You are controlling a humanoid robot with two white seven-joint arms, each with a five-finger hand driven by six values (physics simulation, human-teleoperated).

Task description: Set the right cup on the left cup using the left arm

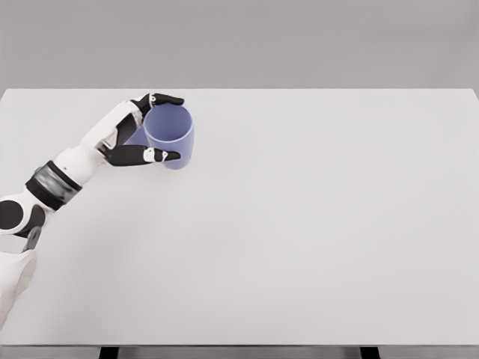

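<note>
Two blue cups [171,134], one robot hand [142,127], one white table [314,224]

Left hand [142,127] gripping blue cup [171,136] over white table [314,224].
Fingers [166,99] wrapping around rim and side; arm entering from lower left; cup sitting upright at table's left rear.

No readable txt, labels, nos. or signs anywhere on cups [171,136], table [314,224] or arm.

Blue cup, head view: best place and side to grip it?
Grip the blue cup on its side wall just below the open rim, coming from the left. It stands upright with no handle visible, so a wrap across the round wall fits. The left hand already sits that way, fingers on both sides.
</note>
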